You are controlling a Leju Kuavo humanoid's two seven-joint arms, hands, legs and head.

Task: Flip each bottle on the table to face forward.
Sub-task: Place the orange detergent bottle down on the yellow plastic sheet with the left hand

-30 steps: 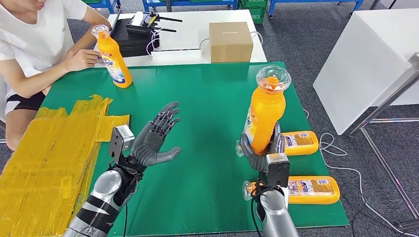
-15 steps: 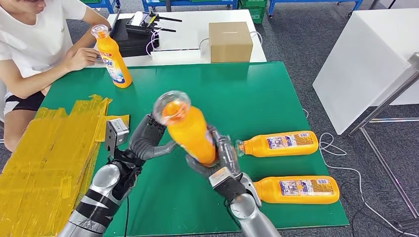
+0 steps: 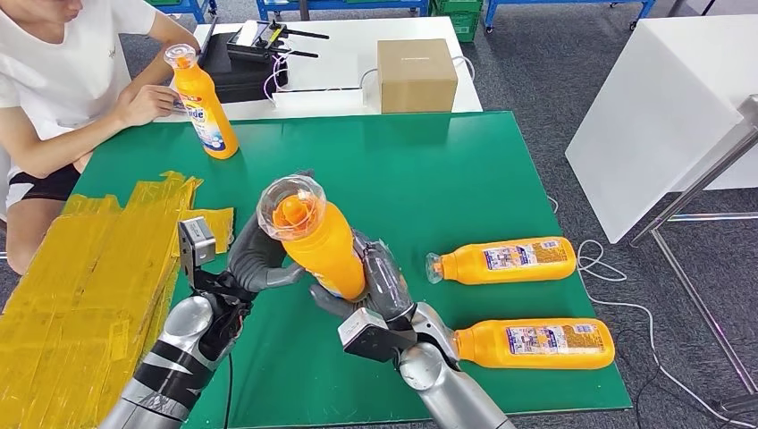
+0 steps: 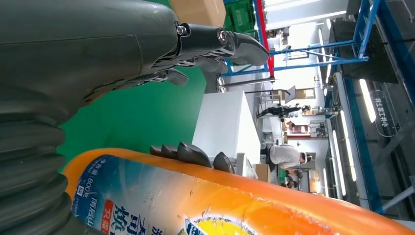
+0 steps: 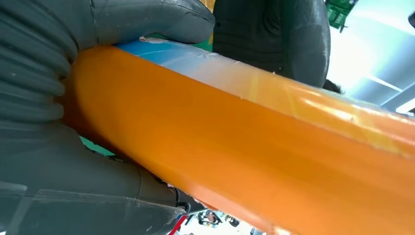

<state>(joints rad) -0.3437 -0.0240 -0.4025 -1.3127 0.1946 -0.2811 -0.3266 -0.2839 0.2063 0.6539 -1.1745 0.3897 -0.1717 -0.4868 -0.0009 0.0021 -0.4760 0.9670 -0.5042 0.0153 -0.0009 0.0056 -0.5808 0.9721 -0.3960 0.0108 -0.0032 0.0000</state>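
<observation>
— Right robot hand?
— Wrapped round a bottle, raised above the green tabletop, tilted, cap toward the camera.

— Left robot hand?
— Open beside the same bottle, thumb under it. Not gripping it.

— Other bottles?
— Two lying flat near the right edge, one beyond the other. A fourth upright at the far left corner, beside a seated person.
</observation>
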